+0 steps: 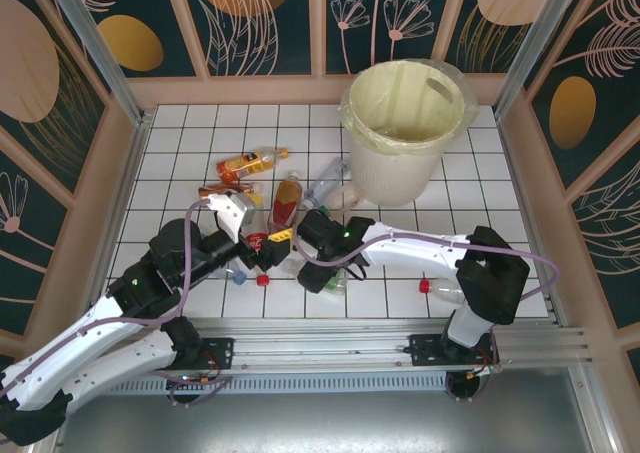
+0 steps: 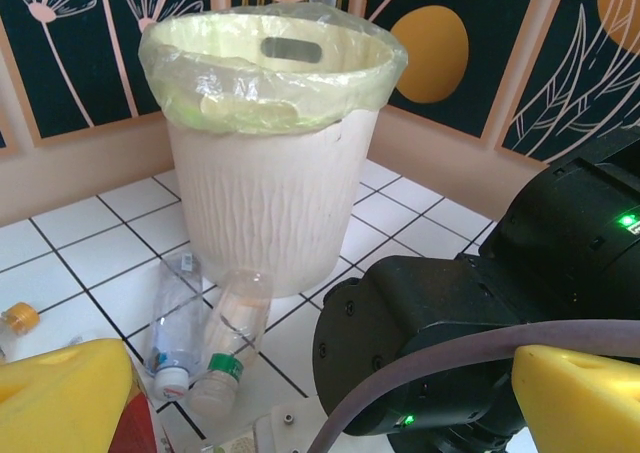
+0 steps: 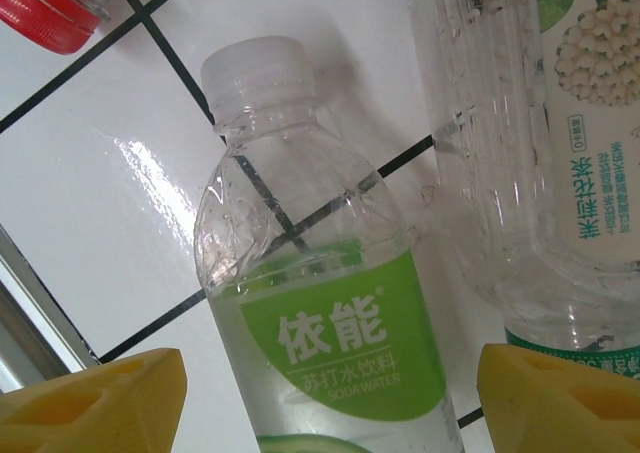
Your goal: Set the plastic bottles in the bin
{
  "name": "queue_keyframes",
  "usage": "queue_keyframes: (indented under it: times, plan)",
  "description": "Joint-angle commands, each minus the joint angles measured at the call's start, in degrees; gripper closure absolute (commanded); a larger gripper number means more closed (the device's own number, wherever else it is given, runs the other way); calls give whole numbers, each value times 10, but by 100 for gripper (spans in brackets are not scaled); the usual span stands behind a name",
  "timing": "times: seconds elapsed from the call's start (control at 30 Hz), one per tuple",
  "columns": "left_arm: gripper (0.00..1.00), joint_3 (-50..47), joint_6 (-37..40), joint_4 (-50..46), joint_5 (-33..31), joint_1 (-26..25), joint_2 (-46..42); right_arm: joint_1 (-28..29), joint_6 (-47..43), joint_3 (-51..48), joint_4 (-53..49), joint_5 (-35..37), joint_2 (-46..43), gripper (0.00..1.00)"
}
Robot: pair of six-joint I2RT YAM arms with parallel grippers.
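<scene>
The cream bin [image 1: 405, 123] with its yellowish liner stands at the back of the tiled floor, and rises large as the bin [image 2: 270, 143] in the left wrist view. Several plastic bottles lie in a heap [image 1: 285, 203] in front of it. My right gripper [image 3: 325, 403] is open, its yellow fingers [image 3: 95, 398] on either side of a clear bottle with a lime-green label [image 3: 330, 313] lying on the tiles. My left gripper [image 2: 320, 413] is open with the right arm's black wrist [image 2: 450, 313] in front of it. The right gripper [image 1: 318, 268] and left gripper [image 1: 265, 238] sit close together.
Two clear bottles [image 2: 178, 323] [image 2: 232, 343] lie against the bin's foot. Another bottle with a white-and-green label [image 3: 560, 143] lies beside the green-labelled one. A red cap [image 3: 45, 8] lies nearby. A lone bottle [image 1: 440, 291] rests by the right arm. Wooden walls enclose the floor.
</scene>
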Motion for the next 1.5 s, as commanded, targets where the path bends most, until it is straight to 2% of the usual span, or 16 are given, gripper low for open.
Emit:
queue_keyframes:
  times: [0.0, 0.2, 0.53, 0.77, 1.07, 1.47]
  plan:
    - [1, 2, -4, 42, 36, -6, -12, 6, -6, 9, -31, 21, 27, 24]
    - [1, 11, -29, -11, -7, -6, -15, 6, -1, 4, -27, 21, 29, 26]
    - [1, -14, -97, -32, 11, -6, -4, 6, 12, -17, -12, 21, 17, 27]
    - [1, -39, -134, -55, 10, -6, -34, 8, 19, -31, -8, 21, 12, 28]
    - [1, -60, -167, -105, 14, -6, -40, 14, 24, -31, -12, 36, 25, 31]
    - [2, -69, -178, -121, 17, -6, -71, 23, 26, -30, -14, 60, 47, 27]
